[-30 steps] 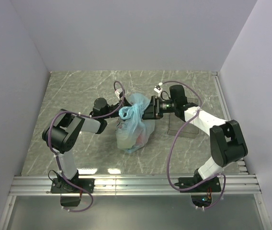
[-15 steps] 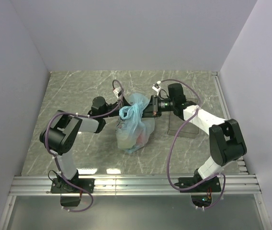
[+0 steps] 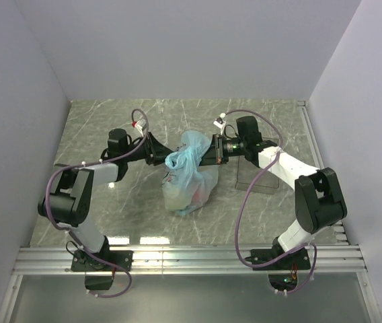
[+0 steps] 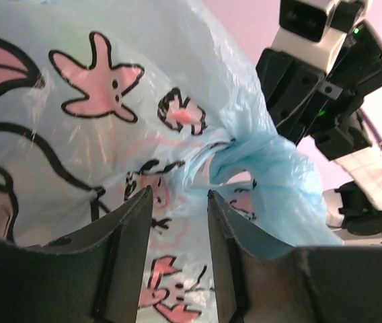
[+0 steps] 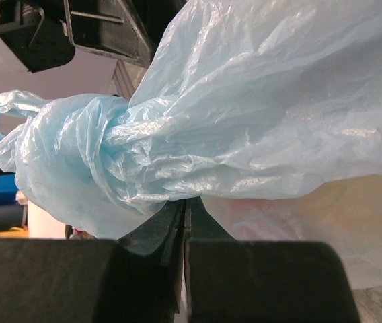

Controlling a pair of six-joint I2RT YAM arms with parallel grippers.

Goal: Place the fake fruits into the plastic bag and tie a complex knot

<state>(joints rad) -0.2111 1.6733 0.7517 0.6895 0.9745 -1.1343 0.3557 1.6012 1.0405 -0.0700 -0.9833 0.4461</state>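
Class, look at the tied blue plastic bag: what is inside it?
Through the plastic bag, blurred reddish and pale yellow-green shapes sit low inside. The crinkled film and the knot hide which fruits they are.

No words, brand names or numbers can be read anywhere. The thin translucent light-blue plastic bag [image 4: 77, 155] carries only pink-and-black cartoon drawings, among them a pink starfish [image 4: 100, 77], with no lettering. The small white tag [image 3: 222, 122] on the right arm's cable is too small to read.
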